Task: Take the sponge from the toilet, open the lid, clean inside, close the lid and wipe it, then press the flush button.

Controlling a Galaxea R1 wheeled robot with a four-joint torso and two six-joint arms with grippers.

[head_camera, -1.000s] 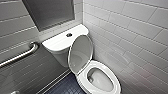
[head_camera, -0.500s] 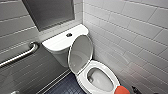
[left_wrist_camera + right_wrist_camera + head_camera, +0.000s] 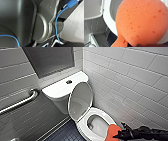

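While pinching the sponge (image 3: 111, 130) just above the bowl's (image 3: 96, 124) front rim, needs a clean drop inside.
Grips 1 edge of it in the closed right gripper (image 3: 117, 135), most of it bulging free past the jaws. Has the lid (image 3: 80, 102) already up behind the bowl, so nothing to clear first. Lower toward the bowl's middle, clear of the seat (image 3: 82, 128), press the free face against the inner wall, and sweep round in 1 steady loop. Hold firm: soft foam, likely to fold or slip against glossy ceramic. Avoid knocking the lid behind the bowl.
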